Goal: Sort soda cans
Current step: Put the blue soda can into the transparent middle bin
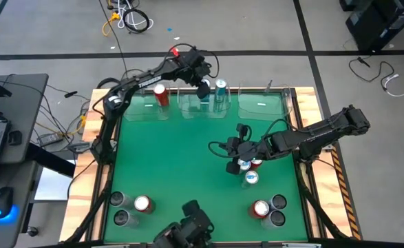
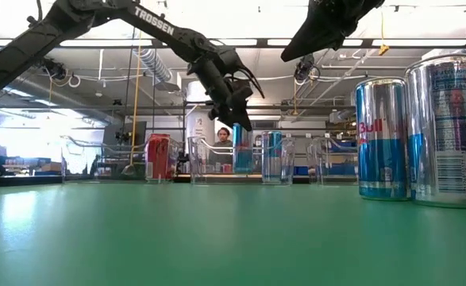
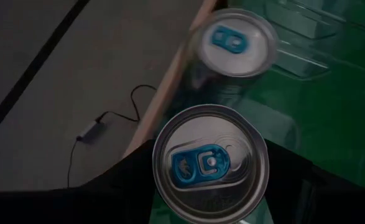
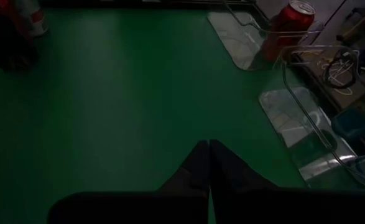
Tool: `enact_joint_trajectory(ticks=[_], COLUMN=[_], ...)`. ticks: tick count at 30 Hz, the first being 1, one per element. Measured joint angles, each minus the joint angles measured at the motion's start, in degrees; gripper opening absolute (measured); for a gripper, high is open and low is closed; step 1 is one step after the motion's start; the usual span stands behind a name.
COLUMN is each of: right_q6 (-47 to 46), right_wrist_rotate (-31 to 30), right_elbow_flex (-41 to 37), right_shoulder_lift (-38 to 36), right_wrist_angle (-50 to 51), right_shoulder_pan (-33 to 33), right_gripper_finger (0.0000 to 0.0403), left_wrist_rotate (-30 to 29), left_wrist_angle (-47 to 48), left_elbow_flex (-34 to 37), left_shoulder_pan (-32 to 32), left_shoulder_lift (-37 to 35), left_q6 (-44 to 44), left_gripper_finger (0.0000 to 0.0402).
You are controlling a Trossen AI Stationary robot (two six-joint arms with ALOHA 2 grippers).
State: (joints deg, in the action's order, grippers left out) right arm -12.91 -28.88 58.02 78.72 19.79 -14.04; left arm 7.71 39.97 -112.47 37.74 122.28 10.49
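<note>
Up at the far edge of the green table (image 1: pixel 174 172), the left gripper (image 1: pixel 203 88) is pinching a light blue-and-white metal soda can (image 3: pixel 210 163) over the middle clear plastic bin (image 1: pixel 191 109), where a second blue-and-white can (image 1: pixel 220 87) already stands; a red metal can (image 1: pixel 161 94) stands in the neighbouring clear bin (image 1: pixel 140 110). The right gripper (image 1: pixel 232 147) hangs mid-table with its fingers (image 4: pixel 208 163) pressed together and empty, just beside a small cluster of two blue cans and a red one (image 1: pixel 248 169). Near the front edge, two dark grey cans and a red can (image 1: pixel 141 204) stand at the left, and another red can (image 1: pixel 260 209) with two dark grey ones (image 1: pixel 278 202) at the right.
</note>
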Motion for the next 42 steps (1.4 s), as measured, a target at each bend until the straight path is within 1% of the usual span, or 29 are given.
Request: enact_joint_trajectory(ticks=[10, 26, 42], right_q6=[0.0, -0.02, -0.02], right_wrist_rotate=[0.01, 0.01, 0.01], right_elbow_flex=[0.0, 0.0, 0.0], right_shoulder_lift=[0.0, 0.0, 0.0], right_wrist_angle=[-0.51, -0.83, -0.86], right_shoulder_pan=[0.0, 0.0, 0.02], right_gripper_finger=[0.0, 0.0, 0.0], left_wrist_rotate=[1.68, 3.36, 3.8], left_wrist_angle=[0.14, -2.69, -4.39], left_elbow_flex=[0.23, 0.27, 0.27], left_shoulder_pan=[1.28, 1.26, 1.22], left_shoulder_lift=[0.04, 2.78, 3.02], left_q6=[-0.52, -2.02, -3.34], left_gripper_finger=[0.0229, 0.0229, 0.0229])
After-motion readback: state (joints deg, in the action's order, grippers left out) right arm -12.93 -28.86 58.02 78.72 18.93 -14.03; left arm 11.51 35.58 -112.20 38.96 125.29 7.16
